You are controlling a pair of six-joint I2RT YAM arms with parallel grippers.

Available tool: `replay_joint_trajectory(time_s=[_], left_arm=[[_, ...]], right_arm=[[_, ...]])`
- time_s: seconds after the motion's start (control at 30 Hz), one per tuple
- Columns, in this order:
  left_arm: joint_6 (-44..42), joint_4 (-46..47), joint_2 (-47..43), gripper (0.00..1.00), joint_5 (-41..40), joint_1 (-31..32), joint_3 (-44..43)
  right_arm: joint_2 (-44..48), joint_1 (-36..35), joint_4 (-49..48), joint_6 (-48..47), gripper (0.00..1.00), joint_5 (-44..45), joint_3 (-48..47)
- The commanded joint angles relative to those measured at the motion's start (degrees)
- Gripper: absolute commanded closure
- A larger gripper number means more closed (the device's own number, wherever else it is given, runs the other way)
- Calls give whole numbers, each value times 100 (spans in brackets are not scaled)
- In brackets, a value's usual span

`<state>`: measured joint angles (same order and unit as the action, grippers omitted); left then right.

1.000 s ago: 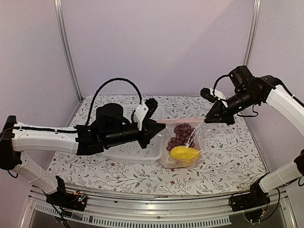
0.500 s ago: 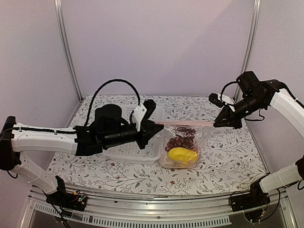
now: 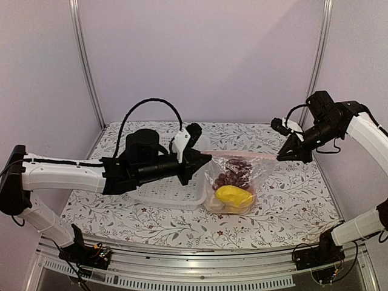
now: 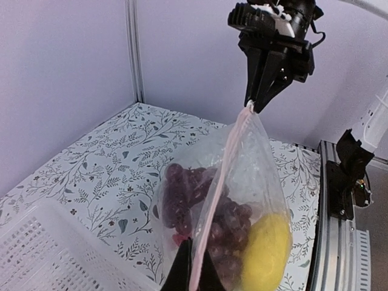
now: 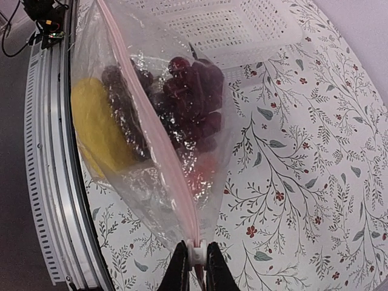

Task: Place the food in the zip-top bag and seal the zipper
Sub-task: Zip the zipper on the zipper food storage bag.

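The clear zip-top bag (image 3: 233, 182) hangs stretched between my two grippers above the table. It holds the dark purple grapes (image 3: 230, 174), a yellow piece (image 3: 234, 196) and something red low down (image 5: 203, 173). The pink zipper strip (image 3: 239, 154) runs taut along the bag's top edge. My left gripper (image 3: 205, 159) is shut on the strip's left end, which the left wrist view also shows (image 4: 195, 264). My right gripper (image 3: 285, 155) is shut on the white slider (image 5: 196, 253) at the strip's right end. The other food pieces are hidden.
A white perforated basket (image 3: 173, 194) lies on the floral tablecloth under my left arm, just left of the bag. Metal frame posts stand at the back corners. The table's front rail (image 3: 200, 257) runs along the near edge.
My right gripper has moved right with the slider along the zipper strip, drawing the strip taut. The bag now hangs stretched wider between the grippers. My left arm has shifted only slightly.
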<state>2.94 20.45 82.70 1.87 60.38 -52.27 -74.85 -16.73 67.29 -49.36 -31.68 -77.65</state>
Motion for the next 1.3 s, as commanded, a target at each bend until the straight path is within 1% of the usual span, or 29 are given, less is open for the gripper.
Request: replay_joint_trajectory(time_s=[0.0,0.1,0.2,0.23,0.3,0.37,0.4,0.47,0.57,0.63,0.7,0.77,0.83,0.9,0.93,1.0,1.03,1.1,1.13,1.2,1.23,1.27], left_arm=[[-279,387,862,100,532,-700,-1051],[-665,120,1810,100,1105,-1053,-2443],[-956,-321,2632,100,1334,-1247,-3826],[-991,-348,2806,100,1385,-1291,-4126],[-977,-245,3014,100,1568,-1353,-4425],[-966,-114,3060,100,1821,-1366,-4344],[-954,-28,3028,100,1921,-1367,-4155],[-896,241,2893,98,2143,-1362,-3607],[-840,682,2652,92,2487,-1347,-2561],[-923,708,2513,82,2569,-1284,-2020],[-1114,573,2271,69,2436,-1174,-1561],[-1286,581,1865,59,2226,-1048,-1080],[-1413,491,1353,52,2031,-915,-742],[-1486,172,767,45,1738,-793,-584],[-1476,-19,513,39,1617,-762,-513],[-1343,-402,24,21,1370,-737,-419],[-1261,-609,-195,3,1146,-736,-390],[-1026,-1064,-601,0,477,-744,-428],[-827,-1361,-755,0,-8,-758,-496],[-422,-2128,-978,0,-1007,-815,-775],[-264,-2599,-1065,0,-1294,-899,-935],[-116,-2980,-1123,0,-1471,-988,-1101]], right_arm=[[-196,566,139,-283,97,-3,-509],[-676,867,-135,-262,98,-295,-1151],[-1181,1009,-195,-138,98,-511,-1887],[-1310,1035,-222,-101,97,-556,-2080],[-1408,1059,-299,-36,97,-621,-2250],[-1329,1061,-386,-41,97,-698,-2142],[-1205,1062,-448,-72,96,-718,-1963],[-957,1063,-598,-180,96,-730,-1352],[-402,1058,-820,-393,95,-657,-263],[-6,1058,-1044,-477,92,-511,525],[306,1062,-1123,-592,84,-329,1173],[590,1060,-983,-672,73,-264,1467],[819,1058,-589,-673,64,-440,1406],[1083,1061,-227,-598,58,-801,1118],[1212,1059,-83,-547,55,-1012,945],[1466,1065,-55,-290,50,-1307,677],[1605,1061,-242,-92,48,-1323,619],[1915,1062,-870,563,42,-1064,646],[2030,1060,-1262,1120,41,-838,703],[2368,1092,-1920,1821,37,-426,823],[2442,1216,-2146,2221,31,-366,844],[2492,1306,-2336,2427,30,-248,851]])
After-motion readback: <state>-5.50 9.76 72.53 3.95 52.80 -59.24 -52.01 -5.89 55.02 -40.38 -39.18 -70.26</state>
